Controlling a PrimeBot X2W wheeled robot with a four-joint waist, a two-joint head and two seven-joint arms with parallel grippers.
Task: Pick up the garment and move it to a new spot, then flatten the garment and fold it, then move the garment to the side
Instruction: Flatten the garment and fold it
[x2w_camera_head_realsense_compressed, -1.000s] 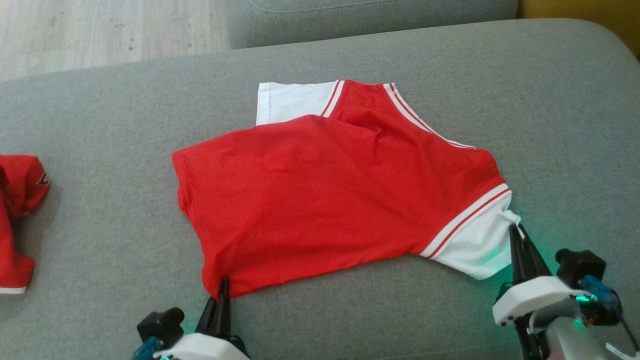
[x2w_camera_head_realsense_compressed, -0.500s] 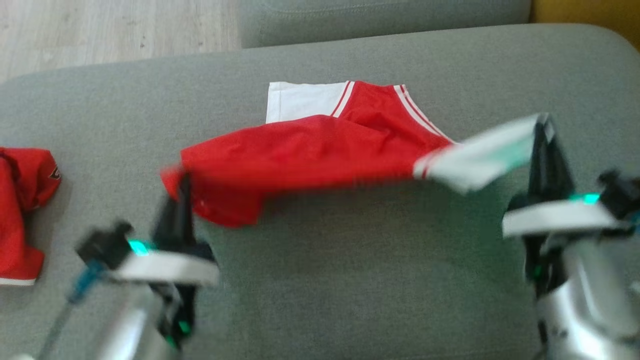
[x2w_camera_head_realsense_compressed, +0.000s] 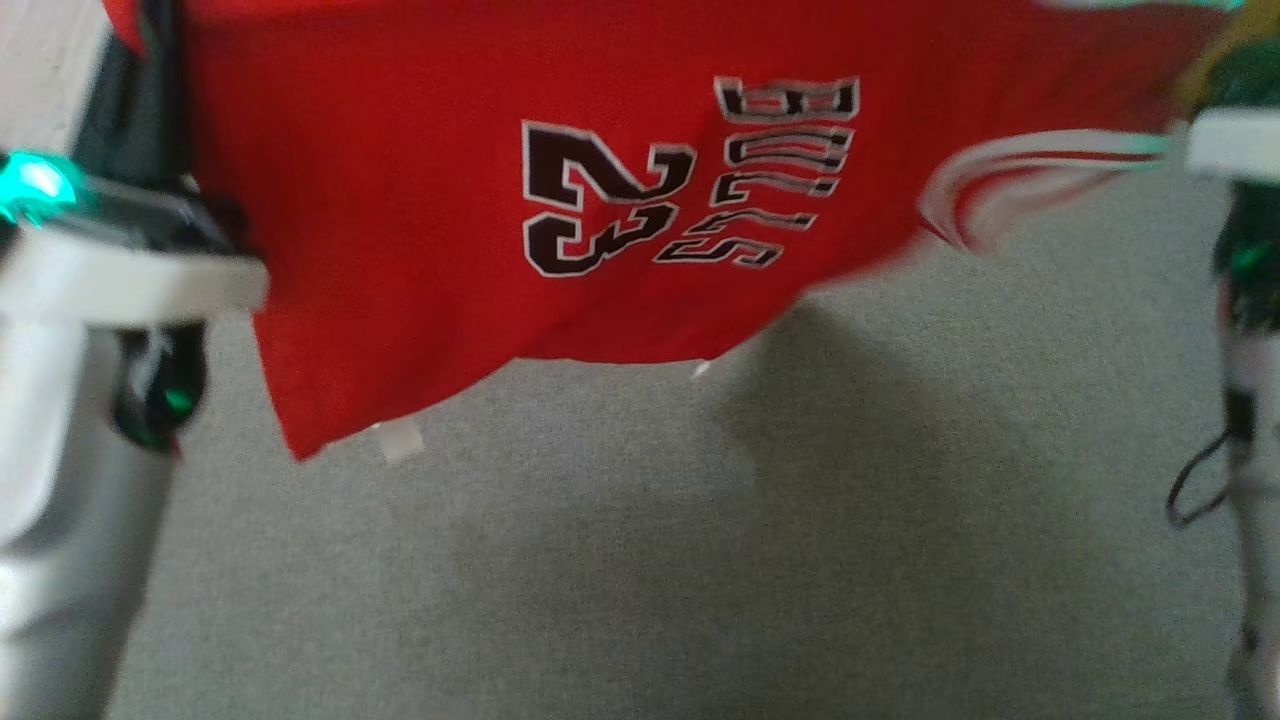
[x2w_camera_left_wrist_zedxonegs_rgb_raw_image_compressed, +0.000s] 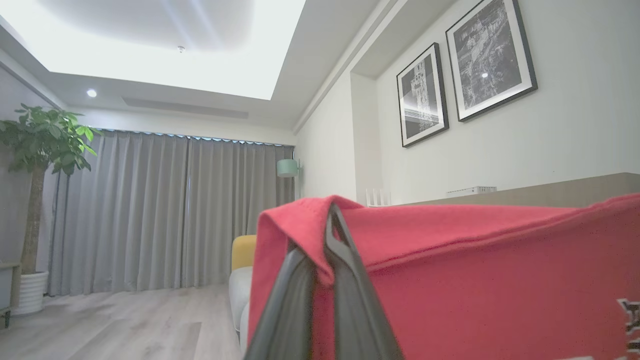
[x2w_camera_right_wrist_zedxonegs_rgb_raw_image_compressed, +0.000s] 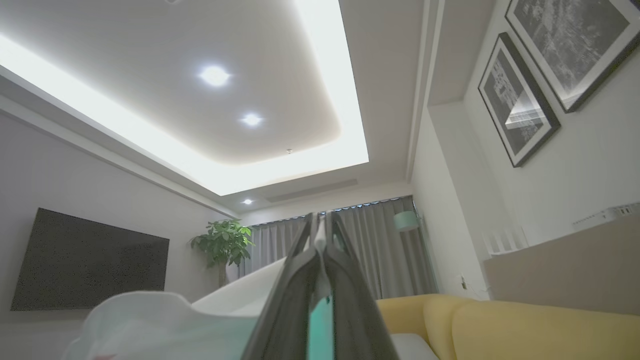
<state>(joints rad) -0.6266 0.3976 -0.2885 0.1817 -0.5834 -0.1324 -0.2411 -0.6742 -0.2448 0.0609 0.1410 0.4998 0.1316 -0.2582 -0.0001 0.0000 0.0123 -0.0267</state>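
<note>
Left gripper: jaws closed tight, red edge of garment pinched between fingers. Cloth folded over fingertips, running off to its right.
Right gripper: jaws closed, white sleeve nipped between fingers, spilling down to its left.
Garment hangs stretched between both grippers, clear of grey cushion below.
Black "23" print faces head camera, sideways.
Small white label dangles at lower hem.
Head view blurred.
</note>
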